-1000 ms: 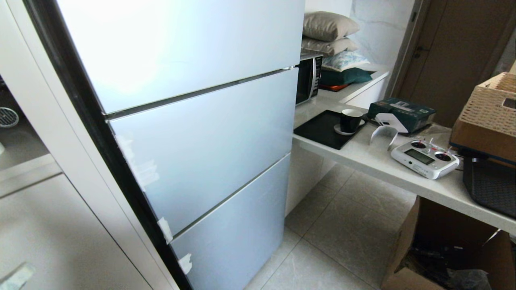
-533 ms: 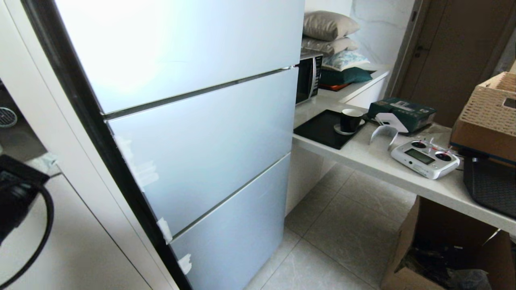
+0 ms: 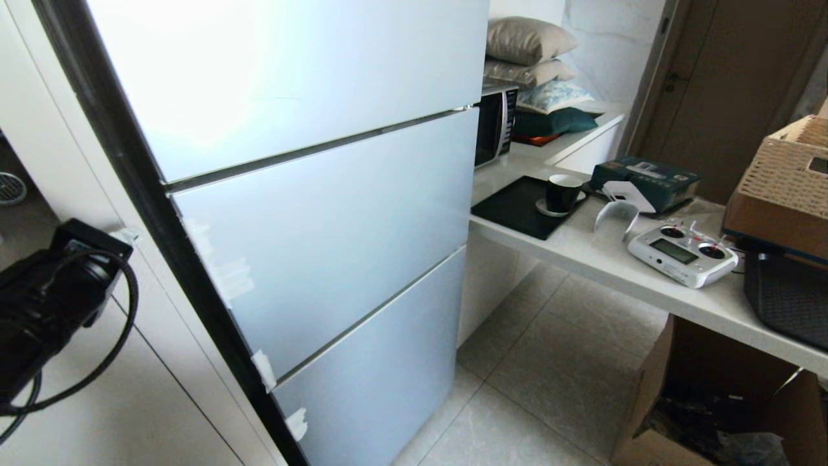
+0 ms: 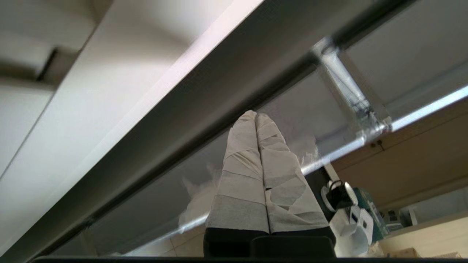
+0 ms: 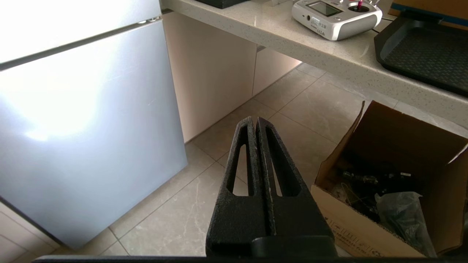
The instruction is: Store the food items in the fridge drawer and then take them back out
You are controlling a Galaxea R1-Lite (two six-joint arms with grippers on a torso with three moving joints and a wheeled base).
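Frosted, smooth fridge panels [image 3: 310, 213]; speckled stone tabletop [image 3: 601, 259]; cloth-taped left pincer [image 4: 256, 117]; rough matt-black right pincer [image 5: 256, 122].

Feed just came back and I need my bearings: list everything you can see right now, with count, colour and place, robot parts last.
fridge panels: three, pale blue-grey, stacked, all shut, centre of head view
microwave: one, dark, behind the fridge on the back counter
cushions: several, beige, patterned and teal, piled beside the microwave
tray: one, black, near end of the white counter
cup: one, black, on a saucer on that tray
remote controller: one, white, on the counter
wicker basket: one, tan, far right
cardboard box: one, brown, open, on the floor under the counter
left gripper: taped white fingers together, pointing at the fridge's edge
right gripper: black, shut, over the floor tiles
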